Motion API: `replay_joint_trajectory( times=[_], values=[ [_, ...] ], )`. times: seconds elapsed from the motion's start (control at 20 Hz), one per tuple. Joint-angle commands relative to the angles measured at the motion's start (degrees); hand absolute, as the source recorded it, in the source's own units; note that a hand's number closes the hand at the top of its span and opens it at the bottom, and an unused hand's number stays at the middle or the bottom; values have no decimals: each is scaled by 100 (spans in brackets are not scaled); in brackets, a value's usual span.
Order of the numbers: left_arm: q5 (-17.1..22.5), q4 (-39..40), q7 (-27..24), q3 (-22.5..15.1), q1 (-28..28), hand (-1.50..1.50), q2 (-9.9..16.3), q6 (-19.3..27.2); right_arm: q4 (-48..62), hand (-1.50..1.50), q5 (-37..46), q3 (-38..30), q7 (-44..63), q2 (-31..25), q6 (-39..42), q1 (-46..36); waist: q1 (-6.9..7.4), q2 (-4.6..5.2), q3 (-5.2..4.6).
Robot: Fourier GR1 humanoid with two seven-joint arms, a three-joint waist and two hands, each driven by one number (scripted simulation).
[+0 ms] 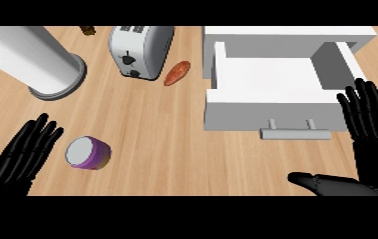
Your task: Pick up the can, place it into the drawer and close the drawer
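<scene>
A short purple can (89, 153) with a pale lid stands on the wooden counter at the lower left. My left hand (28, 152) is open just to its left, fingers straight and pointing up, not touching it. The white drawer (273, 110) stands pulled open at the right, its inside bare, with a grey handle (295, 131) on its front. My right hand (362, 133) is open at the right edge beside the drawer's front corner, fingers up and thumb stretched out low to the left.
A silver toaster (140, 50) stands at the back centre, with an orange-red sweet potato (177, 73) beside it. A large white cylinder (40, 63) with a grey base stands at the back left. A small brown object (88, 30) shows at the top edge.
</scene>
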Motion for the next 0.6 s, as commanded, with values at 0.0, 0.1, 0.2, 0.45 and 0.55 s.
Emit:
replay_joint_trajectory(
  times=[0.0,0.1,0.2,0.45,0.55],
  values=[
    [325,-208,696,373,-202,-150,140,-23,-179,-150,77,134,-27,125,80,448,-36,2,2],
    [512,-680,654,392,318,-150,115,-206,-57,-150,-596,-568,-343,-226,535,707,-27,-5,4],
    [601,-595,659,627,336,-150,-26,-261,-107,-150,-311,-273,-149,32,325,466,-13,0,1],
    [492,-347,971,695,-32,-150,-206,-146,-118,-150,-353,-389,-190,13,468,511,-29,3,1],
    [615,-491,872,842,337,-150,-248,-295,-212,-150,-332,-462,-387,62,516,888,-22,-2,1]
  ],
)
